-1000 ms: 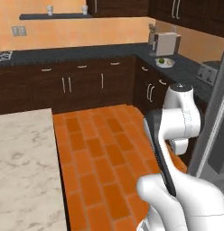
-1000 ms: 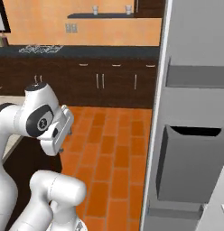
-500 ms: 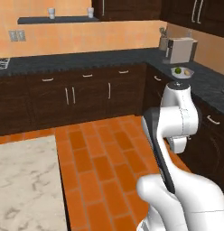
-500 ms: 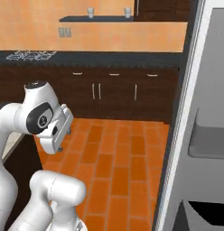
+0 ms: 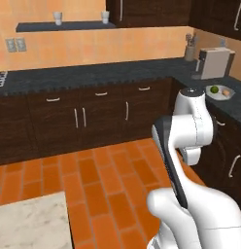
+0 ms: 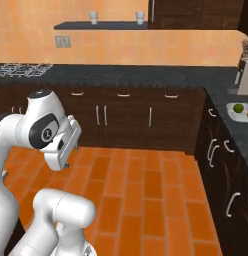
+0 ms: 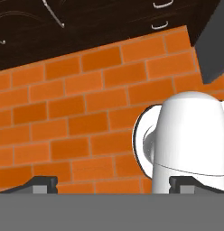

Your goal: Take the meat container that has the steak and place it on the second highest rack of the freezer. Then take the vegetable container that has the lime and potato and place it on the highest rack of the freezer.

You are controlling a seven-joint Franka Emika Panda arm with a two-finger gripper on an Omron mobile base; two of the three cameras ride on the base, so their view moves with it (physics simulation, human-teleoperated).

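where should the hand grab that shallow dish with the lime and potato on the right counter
Best guess: grip the dish by its rim, coming down from above on the side facing the floor. It is shallow and sits flat on the dark counter, so its low wall gives little to pinch from the side. The lime and potato fill the middle. The open hand points at the floor.

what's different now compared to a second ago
The base has driven forward: the freezer door has slid out of both base views, and the corner counter with the lime and potato has come into fuller view. The gripper stays open and empty, arm tucked as before.
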